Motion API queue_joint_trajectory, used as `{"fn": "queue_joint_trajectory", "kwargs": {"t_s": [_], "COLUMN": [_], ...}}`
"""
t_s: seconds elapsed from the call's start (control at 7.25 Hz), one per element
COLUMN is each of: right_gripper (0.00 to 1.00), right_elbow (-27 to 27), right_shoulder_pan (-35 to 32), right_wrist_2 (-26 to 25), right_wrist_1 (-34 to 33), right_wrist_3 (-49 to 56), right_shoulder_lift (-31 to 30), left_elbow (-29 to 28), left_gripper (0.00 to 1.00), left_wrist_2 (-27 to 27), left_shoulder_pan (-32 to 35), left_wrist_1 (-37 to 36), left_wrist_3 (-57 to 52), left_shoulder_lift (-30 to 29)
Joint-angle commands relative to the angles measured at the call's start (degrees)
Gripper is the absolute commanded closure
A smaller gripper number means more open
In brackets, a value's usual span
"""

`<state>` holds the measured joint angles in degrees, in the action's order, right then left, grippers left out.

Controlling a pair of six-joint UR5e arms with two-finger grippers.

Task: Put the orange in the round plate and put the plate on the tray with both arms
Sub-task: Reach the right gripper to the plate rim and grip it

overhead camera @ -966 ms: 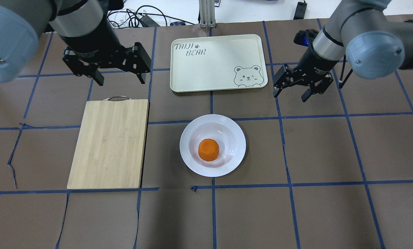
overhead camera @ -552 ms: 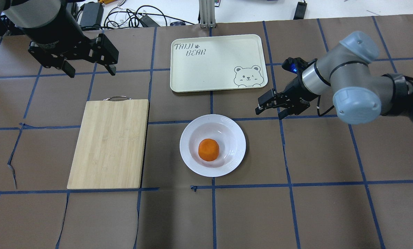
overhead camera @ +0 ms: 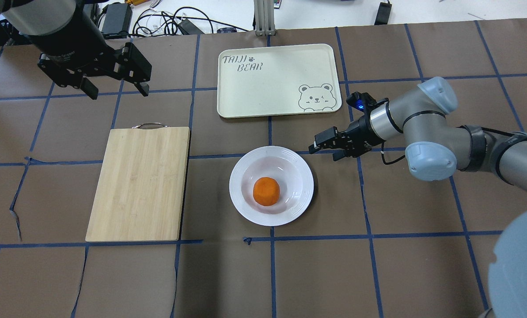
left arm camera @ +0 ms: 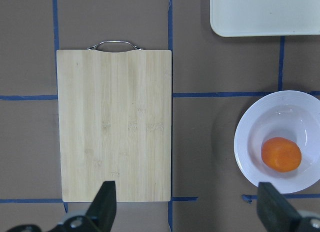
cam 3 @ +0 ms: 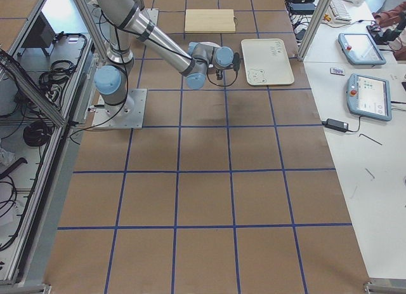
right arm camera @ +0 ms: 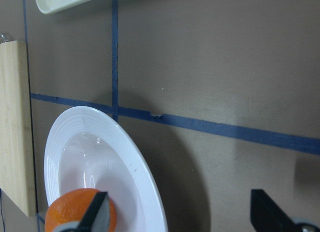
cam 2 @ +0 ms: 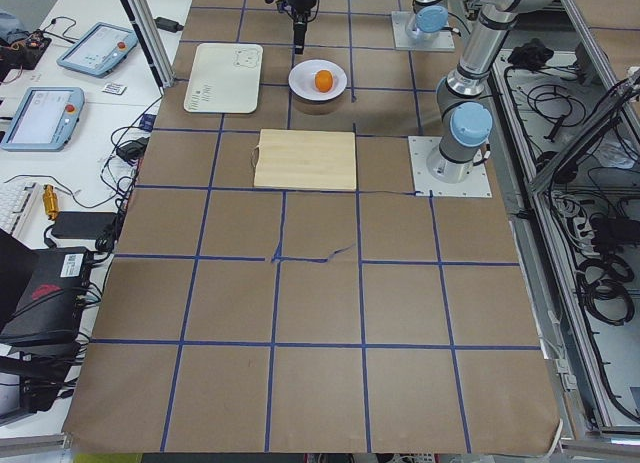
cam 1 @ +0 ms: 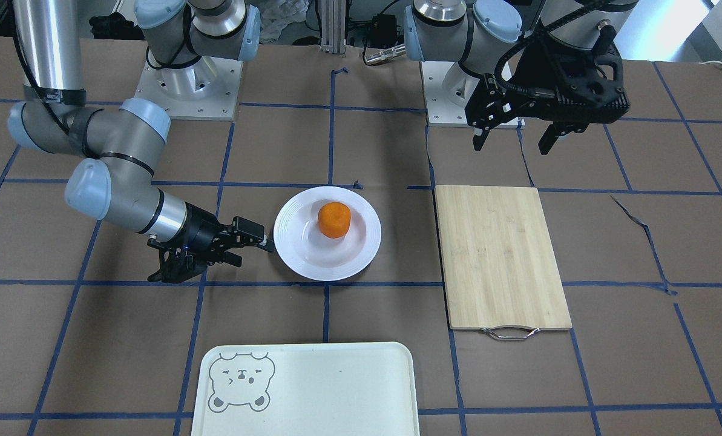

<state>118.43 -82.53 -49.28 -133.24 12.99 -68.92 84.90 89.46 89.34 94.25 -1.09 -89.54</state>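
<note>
The orange (overhead camera: 266,191) lies in the sunken centre of the round white plate (overhead camera: 302,176), which rests on the table at mid-table. The cream tray (overhead camera: 276,79) with the bear face sits beyond it, nothing on it. My right gripper (overhead camera: 323,152) is open, low and turned sideways, just off the plate's far-right rim; in the right wrist view its fingertips (right arm camera: 98,213) frame the plate (right arm camera: 150,192) edge. Holding nothing, my left gripper (overhead camera: 117,91) hangs open above the table, beyond the cutting board's handle.
A bamboo cutting board (overhead camera: 139,183) with a metal handle lies left of the plate. Blue tape lines grid the brown table. Cables and a metal post stand past the far edge behind the tray.
My right gripper has dropped, turned sideways and moved left from beside the tray to the plate's rim. The left arm pulled back to the left early on, then held still.
</note>
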Motion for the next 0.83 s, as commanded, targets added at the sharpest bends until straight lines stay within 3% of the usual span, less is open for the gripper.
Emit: {"fn": "queue_joint_trajectory", "kwargs": {"t_s": [0.0, 0.28, 0.69], "right_gripper": [0.00, 0.16, 0.21], "right_elbow": [2.15, 3.03, 5.32], "right_shoulder_pan": [-2.10, -2.80, -5.45], "right_wrist_2": [1.29, 1.12, 1.12], "right_wrist_1": [-4.30, -6.07, -9.67], "right_wrist_3": [-0.33, -0.33, -0.60], "right_shoulder_lift": [1.25, 1.25, 1.25], "left_elbow": [0.09, 0.27, 0.36], "left_gripper": [0.00, 0.00, 0.00], "left_wrist_2": [0.62, 0.02, 0.02], "left_shoulder_pan": [2.24, 1.90, 1.98], "left_wrist_1": [-0.38, -0.73, -0.73], "left_wrist_3": [0.12, 0.03, -0.06], "left_shoulder_lift": [-0.11, -0.02, -0.02]}}
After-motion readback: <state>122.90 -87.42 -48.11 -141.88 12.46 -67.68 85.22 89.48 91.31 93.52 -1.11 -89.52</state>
